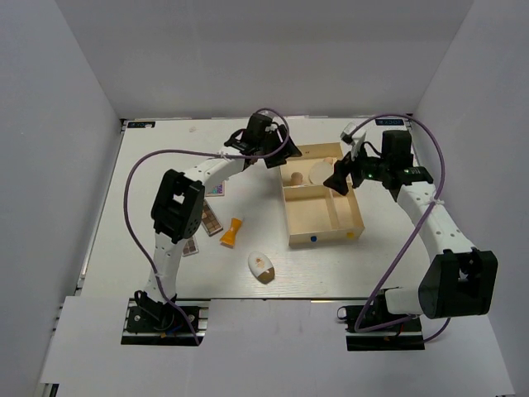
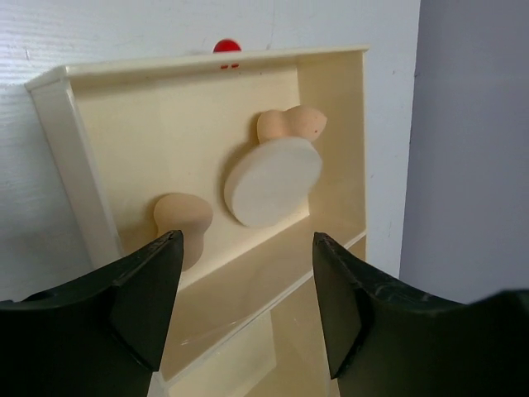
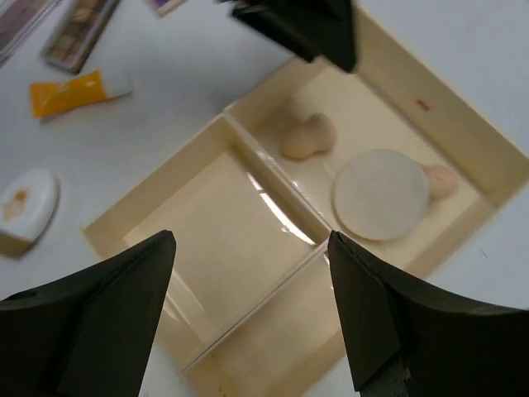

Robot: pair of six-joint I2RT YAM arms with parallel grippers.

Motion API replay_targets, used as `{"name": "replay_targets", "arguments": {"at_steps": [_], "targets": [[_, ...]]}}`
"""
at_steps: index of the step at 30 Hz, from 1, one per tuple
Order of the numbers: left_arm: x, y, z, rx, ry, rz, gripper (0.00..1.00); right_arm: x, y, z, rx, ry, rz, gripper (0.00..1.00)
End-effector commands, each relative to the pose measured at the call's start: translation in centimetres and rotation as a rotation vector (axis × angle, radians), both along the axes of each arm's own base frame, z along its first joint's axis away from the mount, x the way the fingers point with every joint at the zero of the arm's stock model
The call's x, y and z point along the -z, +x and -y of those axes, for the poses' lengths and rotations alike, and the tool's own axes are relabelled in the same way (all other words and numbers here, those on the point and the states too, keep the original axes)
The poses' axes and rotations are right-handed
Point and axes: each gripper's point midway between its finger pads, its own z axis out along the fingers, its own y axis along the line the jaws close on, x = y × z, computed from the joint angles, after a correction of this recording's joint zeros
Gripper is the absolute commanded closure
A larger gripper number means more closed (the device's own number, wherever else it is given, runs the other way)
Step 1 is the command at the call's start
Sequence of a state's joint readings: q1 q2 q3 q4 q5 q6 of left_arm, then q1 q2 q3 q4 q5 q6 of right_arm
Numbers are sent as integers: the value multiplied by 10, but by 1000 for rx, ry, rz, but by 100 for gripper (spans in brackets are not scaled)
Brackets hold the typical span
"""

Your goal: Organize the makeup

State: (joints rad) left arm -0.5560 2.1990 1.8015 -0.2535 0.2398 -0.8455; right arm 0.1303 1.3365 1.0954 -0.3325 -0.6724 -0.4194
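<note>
The cream three-compartment box point(image 1: 357, 217) holds two peach sponges point(image 3: 307, 136) point(image 3: 440, 180) and the round cream disc point(image 3: 380, 194) in its far compartment; they also show in the left wrist view: sponges point(image 2: 182, 217) point(image 2: 291, 124) and disc point(image 2: 273, 180). My left gripper point(image 1: 277, 157) point(image 2: 248, 273) is open and empty at the box's far left corner. My right gripper point(image 1: 340, 184) point(image 3: 252, 256) is open and empty above the box. The orange tube point(image 1: 231, 231), the white egg-shaped item point(image 1: 261, 266), two brown palettes point(image 1: 210, 219) point(image 1: 192, 246) and the small square palette point(image 1: 215, 188) lie on the table left of the box.
The two near compartments of the box point(image 3: 215, 240) hold nothing. The left arm point(image 1: 178, 207) reaches over the palettes and partly hides them. White walls close in the table on the left, far and right sides.
</note>
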Motion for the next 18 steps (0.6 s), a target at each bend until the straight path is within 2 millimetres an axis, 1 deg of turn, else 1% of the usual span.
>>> {"name": "replay_targets", "arguments": {"at_steps": [1, 2, 3, 4, 5, 6, 7, 8, 9, 10, 11, 12, 13, 14, 15, 16, 17, 18], "targets": [[-98, 12, -10, -31, -67, 174, 26, -6, -56, -27, -339, 75, 29, 20], [-104, 13, -15, -38, -70, 183, 27, -4, -65, -31, -392, 85, 30, 20], [-119, 9, -18, -36, -78, 205, 27, -1, -78, -35, -463, 91, 41, 19], [-123, 10, -26, -53, -70, 215, 26, 2, -86, -41, -503, 91, 35, 19], [-116, 5, -32, -59, -48, 204, 27, 7, -89, -42, -525, 82, 33, 18], [-134, -3, -39, -57, -40, 245, 27, 13, -95, -43, -552, 65, 35, 12], [-136, -5, -49, -68, -22, 257, 27, 15, -103, -51, -589, 54, 38, 11], [-118, -11, -57, -72, 23, 240, 27, 19, -104, -53, -594, 28, 46, 11], [-118, -18, -64, -75, 43, 237, 26, 26, -108, -55, -594, 14, 29, 11], [-131, -27, -72, -83, 46, 262, 25, 24, -110, -65, -615, 5, 63, 11], [-114, -32, -88, -108, 98, 241, 24, 30, -113, -72, -621, -27, 58, 11], [-108, -40, -96, -122, 124, 226, 21, 33, -119, -81, -623, -35, 28, 11], [-122, -51, -106, -136, 122, 248, 19, 35, -116, -87, -616, -45, 42, 11], [-100, -62, -118, -156, 166, 214, 18, 40, -121, -96, -625, -75, 37, 11], [-93, -66, -133, -195, 195, 204, 16, 43, -129, -106, -645, -88, 29, 11], [-109, -78, -142, -211, 181, 232, 15, 52, -127, -109, -609, -125, 1, 11], [-87, -90, -154, -230, 221, 191, 15, 53, -141, -127, -662, -135, 18, 11], [-83, -96, -165, -251, 237, 182, 14, 56, -143, -132, -659, -150, 15, 12]]}}
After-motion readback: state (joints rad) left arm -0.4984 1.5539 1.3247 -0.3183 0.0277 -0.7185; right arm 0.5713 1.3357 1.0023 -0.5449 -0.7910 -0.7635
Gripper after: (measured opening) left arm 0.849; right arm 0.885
